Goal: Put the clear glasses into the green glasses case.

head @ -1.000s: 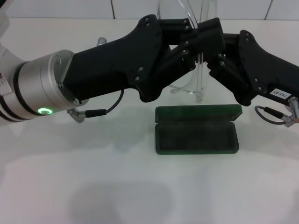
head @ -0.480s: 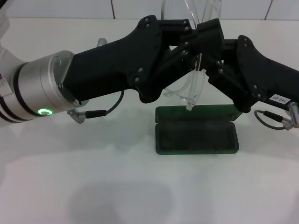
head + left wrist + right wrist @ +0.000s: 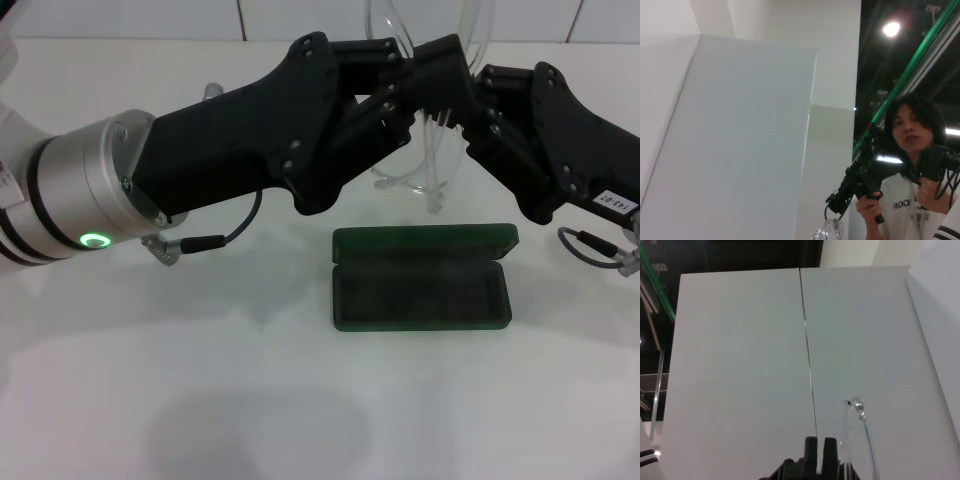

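Both our grippers, left gripper (image 3: 392,95) and right gripper (image 3: 452,92), clench the clear glasses (image 3: 425,150) aloft behind the open green glasses case (image 3: 420,280) (presumably to fold them).

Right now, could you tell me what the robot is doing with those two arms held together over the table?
Both grippers, the left gripper and the right gripper, meet above the table and hold the clear glasses up between them. The green glasses case lies open on the table just below and in front, empty. The glasses are not yet in the case.
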`<action>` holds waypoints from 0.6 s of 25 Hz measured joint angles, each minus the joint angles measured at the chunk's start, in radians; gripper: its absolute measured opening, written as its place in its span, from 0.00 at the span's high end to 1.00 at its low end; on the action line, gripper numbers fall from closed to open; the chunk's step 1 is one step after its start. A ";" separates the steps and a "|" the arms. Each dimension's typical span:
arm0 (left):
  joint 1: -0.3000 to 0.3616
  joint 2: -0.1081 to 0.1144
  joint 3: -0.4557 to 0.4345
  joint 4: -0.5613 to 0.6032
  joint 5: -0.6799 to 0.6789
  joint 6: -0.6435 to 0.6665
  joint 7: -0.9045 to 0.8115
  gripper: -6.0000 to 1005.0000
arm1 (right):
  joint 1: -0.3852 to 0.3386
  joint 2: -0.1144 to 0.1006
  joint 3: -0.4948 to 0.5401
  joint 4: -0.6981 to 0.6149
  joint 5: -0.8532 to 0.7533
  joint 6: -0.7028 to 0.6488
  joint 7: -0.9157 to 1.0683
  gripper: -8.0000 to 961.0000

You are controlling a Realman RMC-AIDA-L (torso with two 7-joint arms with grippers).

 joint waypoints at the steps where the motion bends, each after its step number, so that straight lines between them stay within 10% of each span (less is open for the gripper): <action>1: 0.000 0.000 0.000 0.000 0.000 0.000 0.001 0.90 | 0.000 0.000 0.000 0.000 0.000 0.000 0.000 0.92; 15: 0.001 0.000 0.000 0.000 0.002 0.004 0.002 0.90 | 0.004 0.000 -0.006 -0.001 -0.001 0.006 0.000 0.92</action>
